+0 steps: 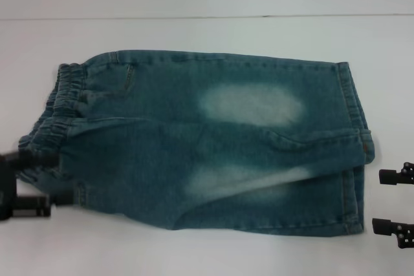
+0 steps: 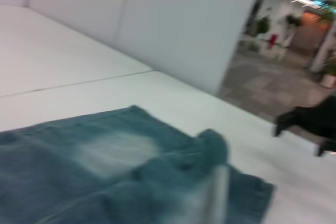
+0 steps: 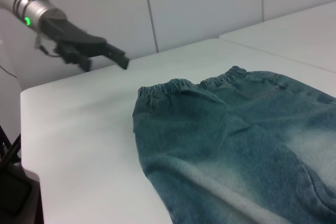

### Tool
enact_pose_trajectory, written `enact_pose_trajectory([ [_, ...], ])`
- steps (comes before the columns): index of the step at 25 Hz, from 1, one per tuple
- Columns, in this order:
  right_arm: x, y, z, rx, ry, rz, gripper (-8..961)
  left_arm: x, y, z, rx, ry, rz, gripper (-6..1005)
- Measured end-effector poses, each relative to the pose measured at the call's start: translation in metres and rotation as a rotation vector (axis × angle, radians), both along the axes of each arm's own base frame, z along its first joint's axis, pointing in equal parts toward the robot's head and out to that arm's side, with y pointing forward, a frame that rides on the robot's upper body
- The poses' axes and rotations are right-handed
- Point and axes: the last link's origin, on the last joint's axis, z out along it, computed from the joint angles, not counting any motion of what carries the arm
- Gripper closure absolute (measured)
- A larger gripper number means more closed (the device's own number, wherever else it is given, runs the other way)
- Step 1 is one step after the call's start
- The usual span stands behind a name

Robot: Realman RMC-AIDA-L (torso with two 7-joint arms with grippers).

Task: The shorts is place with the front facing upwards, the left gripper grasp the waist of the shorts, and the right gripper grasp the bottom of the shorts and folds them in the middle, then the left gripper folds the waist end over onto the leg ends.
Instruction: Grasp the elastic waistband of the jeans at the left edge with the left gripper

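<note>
Both grippers sit off the cloth, ready at opposite ends. You've got shorts (image 1: 207,140) flat on the table (image 1: 194,250); left gripper (image 3: 92,48) parted above waist (image 1: 55,121), right gripper (image 1: 394,201) spread beside hems (image 1: 354,153), nothing gripped.

The head camera looks down on the shorts (image 1: 207,147). Both wrist cameras view them low, from 9 and 3 o'clock.

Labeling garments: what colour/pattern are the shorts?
Blue-green washed denim shorts with pale faded patches; clearest in the head view.
</note>
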Motion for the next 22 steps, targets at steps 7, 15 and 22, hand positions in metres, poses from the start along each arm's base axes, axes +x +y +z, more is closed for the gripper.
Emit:
enact_pose_trajectory([
  [7,-0.001,0.002,-0.002,-0.001,0.014,0.002,40,0.004,0.037,0.018,-0.01,0.16,0.082,67],
  [15,-0.001,0.004,-0.001,0.003,0.014,0.005,41,-0.003,0.062,0.022,-0.054,0.379,0.19,68],
  [22,-0.004,0.009,-0.001,0.004,0.014,0.011,42,-0.011,0.072,0.014,-0.048,0.49,0.237,68],
])
